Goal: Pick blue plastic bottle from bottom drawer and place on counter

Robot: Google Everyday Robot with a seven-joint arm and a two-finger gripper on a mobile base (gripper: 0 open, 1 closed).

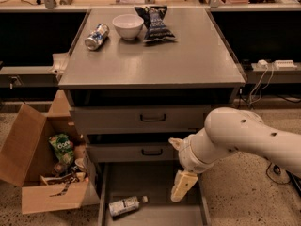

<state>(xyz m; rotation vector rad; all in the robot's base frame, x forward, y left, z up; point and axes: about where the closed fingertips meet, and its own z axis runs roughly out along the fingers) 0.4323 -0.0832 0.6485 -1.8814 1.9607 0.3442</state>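
Observation:
The blue plastic bottle [124, 205] lies on its side on the floor of the open bottom drawer [155, 185], near the front left, cap pointing right. My gripper [182, 186] hangs over the drawer's right part, to the right of the bottle and a little above it, not touching it. The white arm reaches in from the right. The counter [188, 60] is the grey top of the cabinet above.
On the counter stand a silver-blue can [96, 36] on its side, a white bowl [128, 26] and a dark snack bag [155, 22]. Two shut drawers with black handles [153, 118] sit above the open one. An open cardboard box [42, 168] with clutter stands left.

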